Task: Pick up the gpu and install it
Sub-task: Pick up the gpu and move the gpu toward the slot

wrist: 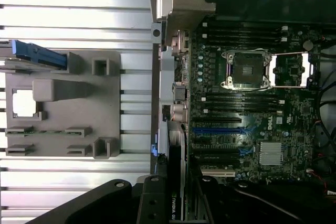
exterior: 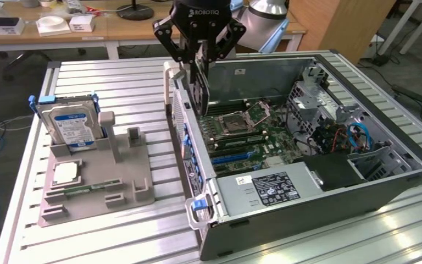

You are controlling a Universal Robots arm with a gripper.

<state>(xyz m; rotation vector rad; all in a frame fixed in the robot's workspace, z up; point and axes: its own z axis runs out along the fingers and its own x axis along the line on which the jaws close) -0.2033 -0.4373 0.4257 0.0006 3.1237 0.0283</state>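
The gpu (exterior: 200,88) is a thin black card hanging upright and edge-on from my gripper (exterior: 198,58), which is shut on its top edge. It hovers above the open computer case (exterior: 387,181), at the case's edge on the exterior view's left, over the motherboard (exterior: 248,137). In the wrist view the gpu (wrist: 176,174) appears as a slim strip between the dark fingers (wrist: 118,200). It points down toward the board close to the blue expansion slot (wrist: 215,129) and is clear of the board.
A grey parts holder (exterior: 130,190) stands on the slatted table at the exterior view's left. It carries a silver hard drive (exterior: 68,126), a processor chip (exterior: 64,173) and a green memory stick (exterior: 86,190). The power supply (exterior: 270,190) fills the case's near end.
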